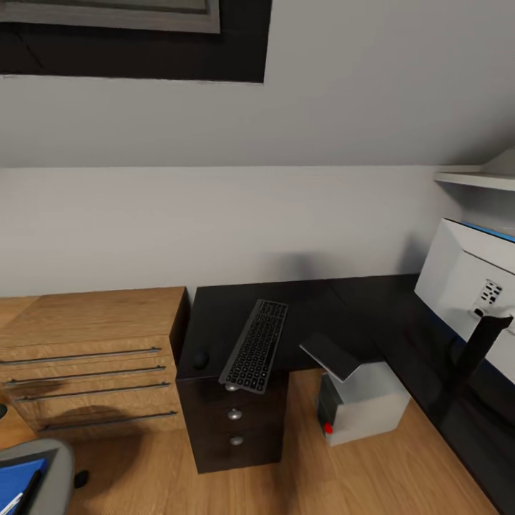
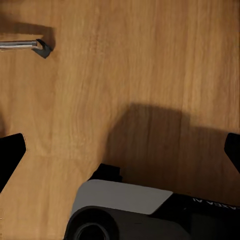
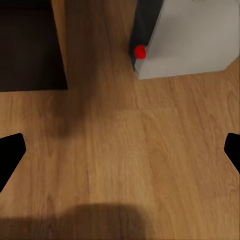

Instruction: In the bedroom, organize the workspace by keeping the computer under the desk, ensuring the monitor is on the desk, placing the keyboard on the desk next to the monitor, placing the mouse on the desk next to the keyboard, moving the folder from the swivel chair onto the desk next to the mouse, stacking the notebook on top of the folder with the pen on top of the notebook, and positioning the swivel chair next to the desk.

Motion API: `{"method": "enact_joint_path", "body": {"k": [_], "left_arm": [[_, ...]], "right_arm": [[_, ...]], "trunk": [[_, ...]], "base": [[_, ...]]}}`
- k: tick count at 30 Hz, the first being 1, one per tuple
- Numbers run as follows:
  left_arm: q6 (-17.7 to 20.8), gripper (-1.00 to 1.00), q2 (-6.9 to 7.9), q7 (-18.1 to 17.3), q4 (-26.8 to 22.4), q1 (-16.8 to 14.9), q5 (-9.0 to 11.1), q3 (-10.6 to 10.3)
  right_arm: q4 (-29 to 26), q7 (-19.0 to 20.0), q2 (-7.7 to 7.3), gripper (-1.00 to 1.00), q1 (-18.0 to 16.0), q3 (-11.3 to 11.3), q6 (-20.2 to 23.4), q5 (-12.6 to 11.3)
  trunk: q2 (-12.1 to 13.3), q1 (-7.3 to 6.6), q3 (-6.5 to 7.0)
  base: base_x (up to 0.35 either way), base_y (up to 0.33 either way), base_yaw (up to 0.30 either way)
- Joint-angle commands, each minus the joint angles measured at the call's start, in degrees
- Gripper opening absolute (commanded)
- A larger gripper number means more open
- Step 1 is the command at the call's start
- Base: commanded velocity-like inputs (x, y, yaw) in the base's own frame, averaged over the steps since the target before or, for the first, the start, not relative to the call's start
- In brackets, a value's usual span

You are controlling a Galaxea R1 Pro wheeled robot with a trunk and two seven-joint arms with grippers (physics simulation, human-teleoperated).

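Bright-blue flat folder (image 1: 16, 481) on grey swivel chair (image 1: 56, 466): light, thin, slippery; pinch overhanging edge | black L-shaped bench (image 1: 315, 315) | both grippers' jaws wide, empty

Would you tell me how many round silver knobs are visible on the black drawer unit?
3: one just under the keyboard's overhanging end, one below it, one lowest. The keyboard may hide another.

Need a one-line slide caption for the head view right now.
Keyboard and mouse on the black desk, computer on the floor beneath, monitor at right.
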Motion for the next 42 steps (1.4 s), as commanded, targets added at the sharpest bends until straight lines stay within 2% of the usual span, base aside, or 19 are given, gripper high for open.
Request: {"method": "enact_joint_path", "body": {"k": [1,7,11,18,28,35,39,40,41,42], "left_arm": [[-0.9,1.0,0.07,0.4,0.3,-0.1,0.4,-0.5],[-5.1,1.0,0.11,0.3,1.8,-0.1,-0.7,-0.5],[-6.3,1.0,0.16,0.4,2.1,-0.1,-1.0,-0.5],[-6.5,1.0,0.17,0.4,2.2,-0.1,-1.0,-0.5],[-7.2,1.0,0.5,0.4,2.2,-0.1,-1.0,-0.4],[-8.9,1.0,0.59,0.4,2.2,-0.1,-1.0,-0.4],[-9.3,1.0,0.68,0.4,2.2,-0.1,-1.0,-0.3],[-9.4,1.0,1.07,0.4,2.2,-0.1,-1.0,-0.2],[-9.4,1.0,1.12,0.4,2.2,-0.1,-1.0,-0.2],[-9.5,1.0,1.19,0.4,2.2,-0.1,-1.0,-0.2]], "right_arm": [[0.0,-0.3,-0.08,1.0,0.0,0.5,-0.1,-0.3],[0.0,-0.3,-0.55,1.0,0.0,0.5,-0.1,-0.3],[-0.1,-0.3,-0.64,1.0,0.0,0.5,-0.1,-0.3],[-0.2,-0.3,-0.65,1.0,0.0,0.5,-0.1,-0.3],[-0.4,-0.3,-0.65,1.0,0.0,0.5,-0.4,-0.1],[-1.5,-0.4,-0.8,1.0,-0.1,0.4,-3.1,-0.1],[-6.8,-0.9,-1.76,1.0,-0.1,0.3,-5.0,-0.1],[-16.8,-2.6,-4.17,1.0,-0.2,0.1,-0.8,-0.2],[-19.4,-3.2,-4.85,1.0,-0.2,0.1,1.2,-0.3],[-25.4,-4.8,-6.48,1.0,-0.2,0.0,6.4,-0.4]], "trunk": [[0.0,0.0,-0.06],[0.0,0.0,-0.06],[0.0,0.0,-0.06],[0.0,0.0,-0.24],[0.0,0.0,-0.41],[0.0,0.0,-0.42],[0.0,0.0,-0.42],[0.0,0.0,-0.42],[0.0,0.0,-0.42],[0.0,0.0,-0.42]], "base": [[0.0,0.0,0.257],[-0.005,-0.007,0.26],[-0.123,-0.145,0.263],[-0.107,-0.235,0.205],[-0.007,-0.049,0.022],[0.0,-0.002,0.001],[0.0,0.0,0.0],[0.0,0.0,0.0],[0.0,0.0,0.0],[0.0,0.0,0.0]]}}
